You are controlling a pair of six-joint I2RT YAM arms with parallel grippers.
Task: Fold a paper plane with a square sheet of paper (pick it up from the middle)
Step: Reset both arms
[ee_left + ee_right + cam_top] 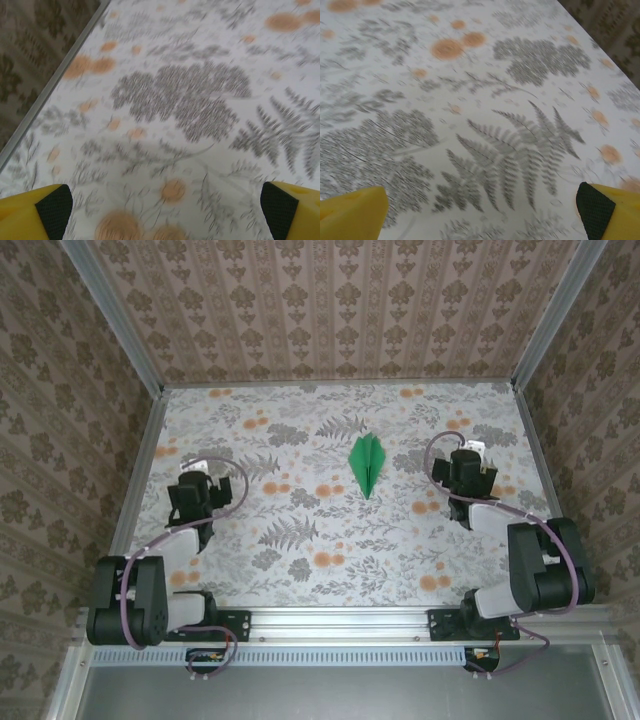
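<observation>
A bright green paper plane (366, 464) lies on the flower-printed table (330, 530) in the middle, a slim dart with its point toward the near edge. My left gripper (200, 472) hangs over the table's left part, well apart from the plane, and stands open. In the left wrist view its yellow fingertips (47, 205) are spread wide over bare print, the left gripper (167, 205) holding nothing. My right gripper (472, 458) is to the plane's right, open too. The right gripper (482, 207) shows wide yellow fingertips (605, 210) above a fern print.
Patterned walls with metal rails (120, 510) close the table on three sides. An aluminium bar (340, 622) with both arm bases runs along the near edge. The left rail (50, 85) passes close to the left gripper.
</observation>
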